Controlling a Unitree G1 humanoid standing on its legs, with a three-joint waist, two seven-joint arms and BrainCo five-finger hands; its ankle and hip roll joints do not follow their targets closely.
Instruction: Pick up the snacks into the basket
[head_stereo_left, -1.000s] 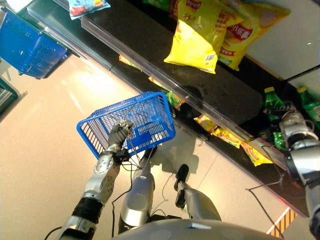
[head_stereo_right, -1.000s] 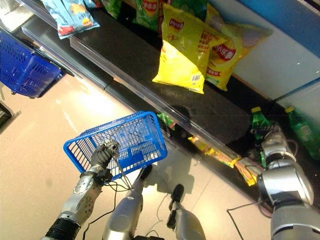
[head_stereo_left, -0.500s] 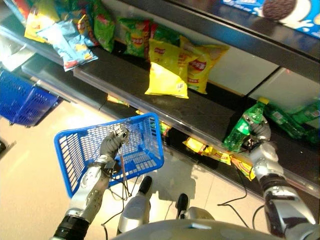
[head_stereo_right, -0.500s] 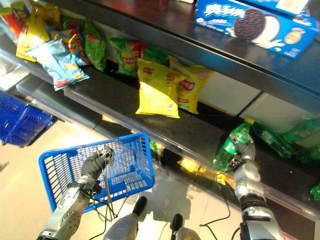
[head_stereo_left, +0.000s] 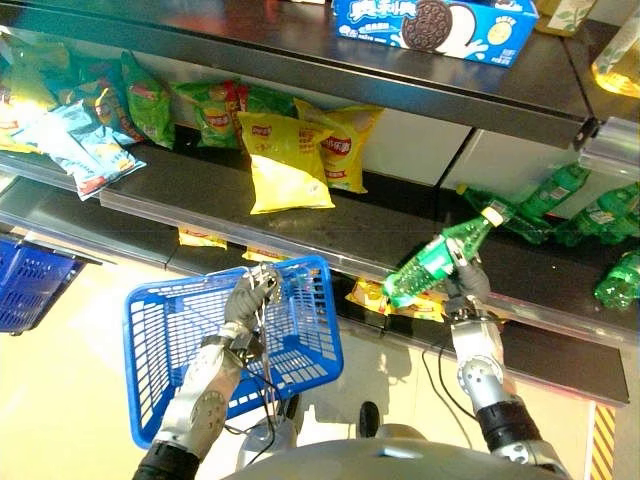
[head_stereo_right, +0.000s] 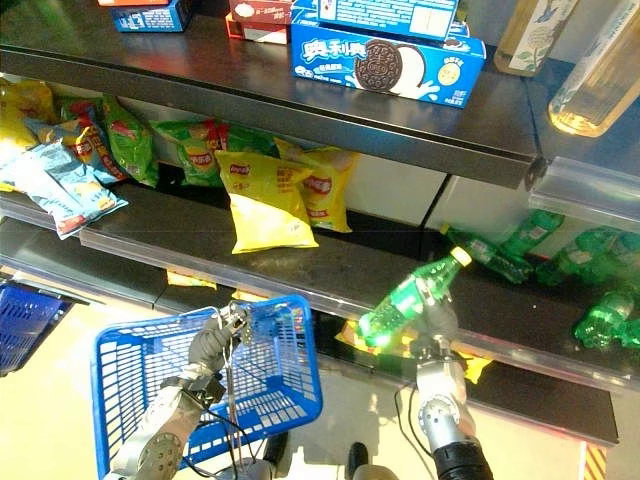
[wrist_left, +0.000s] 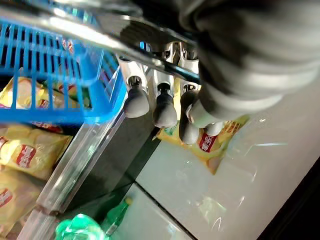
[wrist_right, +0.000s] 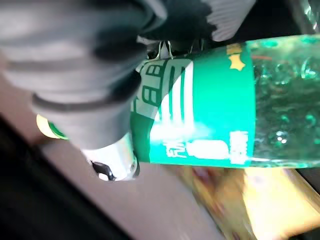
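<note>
One green bottle (head_stereo_left: 432, 265) is lying tilted in the right hand (head_stereo_left: 462, 283), fingers curled round it, its cap pointing up toward the shelves, base slanting down toward the blue basket (head_stereo_left: 160, 330). The left hand (head_stereo_left: 249, 300) is clutching the basket's wire handle (head_stereo_right: 228, 368).

We see the basket (head_stereo_left: 180, 340) hanging from our left hand (head_stereo_left: 250, 300), left of the bottle (head_stereo_left: 430, 265) in our right hand (head_stereo_left: 465, 285). Chip bags (head_stereo_left: 290, 160) lie on the shelf (head_stereo_left: 180, 190) behind our fingers.
</note>
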